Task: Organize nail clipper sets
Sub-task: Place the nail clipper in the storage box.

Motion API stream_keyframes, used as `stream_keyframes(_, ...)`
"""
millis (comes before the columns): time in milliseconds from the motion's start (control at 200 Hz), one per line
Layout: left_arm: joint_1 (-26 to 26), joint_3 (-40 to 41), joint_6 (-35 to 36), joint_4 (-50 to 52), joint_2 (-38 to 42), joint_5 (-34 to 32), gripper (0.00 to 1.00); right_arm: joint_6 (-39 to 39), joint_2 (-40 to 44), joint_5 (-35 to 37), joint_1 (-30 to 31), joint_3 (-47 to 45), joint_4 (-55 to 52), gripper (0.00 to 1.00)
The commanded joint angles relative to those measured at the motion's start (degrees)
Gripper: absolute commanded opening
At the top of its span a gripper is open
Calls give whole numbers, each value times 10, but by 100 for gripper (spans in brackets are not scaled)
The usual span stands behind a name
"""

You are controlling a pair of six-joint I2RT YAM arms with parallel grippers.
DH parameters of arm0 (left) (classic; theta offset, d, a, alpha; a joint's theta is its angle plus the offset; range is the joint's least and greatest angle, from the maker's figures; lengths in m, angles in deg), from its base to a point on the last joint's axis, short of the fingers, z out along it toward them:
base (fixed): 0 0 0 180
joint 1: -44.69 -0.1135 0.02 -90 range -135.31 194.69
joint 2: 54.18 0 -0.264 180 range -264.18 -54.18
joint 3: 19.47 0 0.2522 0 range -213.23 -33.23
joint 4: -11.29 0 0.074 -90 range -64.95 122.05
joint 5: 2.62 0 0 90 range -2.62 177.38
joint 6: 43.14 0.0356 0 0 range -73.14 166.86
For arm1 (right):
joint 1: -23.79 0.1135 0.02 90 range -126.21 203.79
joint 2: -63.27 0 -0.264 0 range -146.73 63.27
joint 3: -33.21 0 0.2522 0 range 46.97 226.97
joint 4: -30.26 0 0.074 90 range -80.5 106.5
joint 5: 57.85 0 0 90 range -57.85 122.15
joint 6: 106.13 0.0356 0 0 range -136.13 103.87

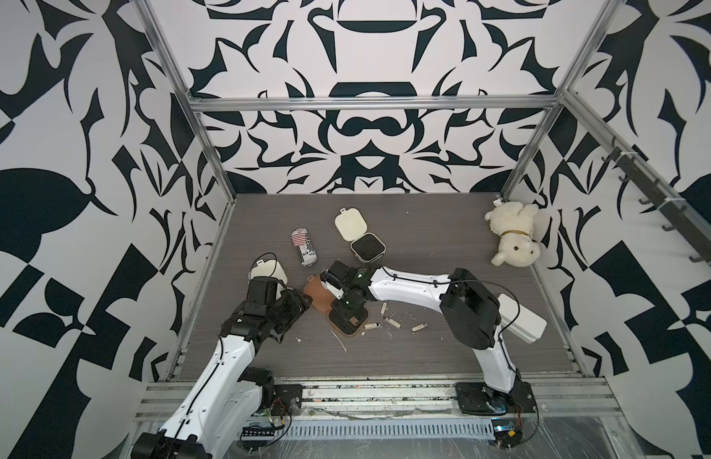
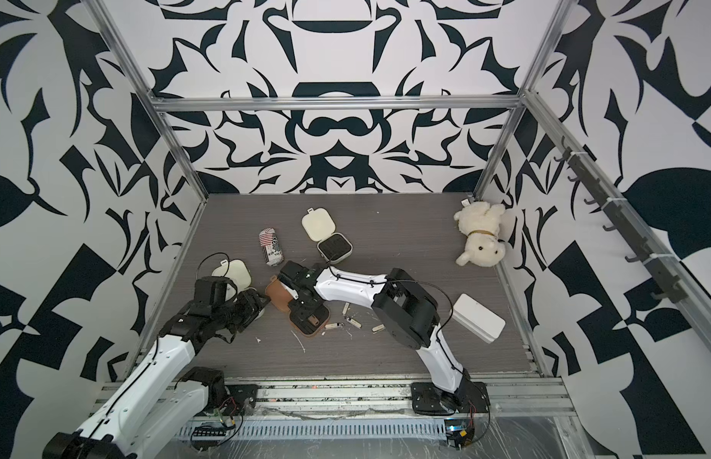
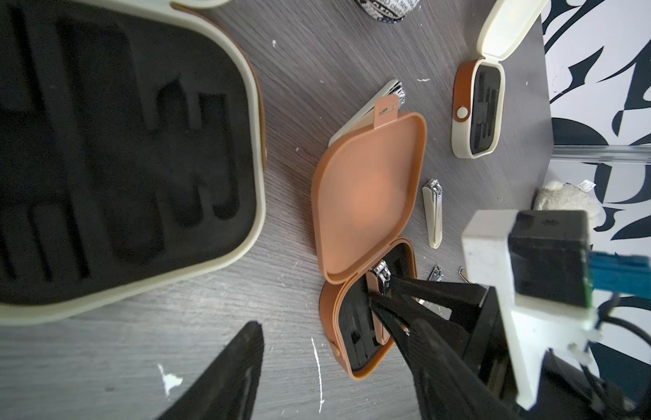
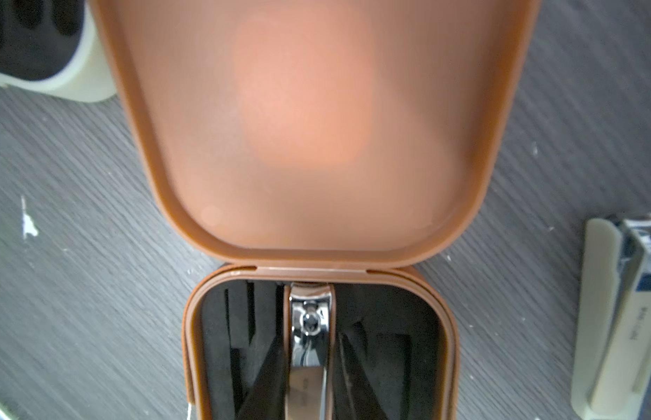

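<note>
**Position.** Brown case [image 4: 193, 327] lies open near the middle of the table [image 1: 445, 357], with its lid [image 4: 316, 127] thrown back toward the left arm. Brown clipper [image 4: 309, 316] lies lengthwise in the middle slot of the black insert [image 4: 389, 345]. Right gripper [image 3: 382, 289] is clamped on it, one finger against each long flank. Left gripper [image 1: 297, 303] hovers beside the lid, jaws apart, nothing between them.

**Handling (judgement).**
- The clipper is small, light, rigid metal.
- Its chrome head looks slick, so the coated flanks at mid-body give the better hold.
- The insert looks like soft foam and should accept a push-fit.
- The case is a light shell on a thin hinge and would likely skid if pressed off-centre.

**Other parts.** Near cream case [image 1: 266, 272] sits just behind the left wrist. Far cream case [image 1: 360, 234] lies open farther back. Loose cream clippers [image 1: 391, 322] lie just beside the brown case.

**Unresolved.**
- The clipper's tail is cut off in the right wrist view, so it cannot be told whether it is fully seated or only resting on the foam.
- The right arm covers most of the brown case in both top views.
- The near cream case is blurred and cropped in the left wrist view; its slots appear empty.
</note>
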Motion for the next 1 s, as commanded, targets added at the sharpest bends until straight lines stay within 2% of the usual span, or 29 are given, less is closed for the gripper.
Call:
stream_keyframes(0,-3,6,0,6,-1,7,68,4,34,0,6,-9,6,9)
stream_keyframes(515,-3,8,0,5,-2,8,68,5,30,7,14,-13,-3,8)
stream_keyframes(1000,-3,9,0,3,1,13,68,51,30,39,15,-6,-23,8)
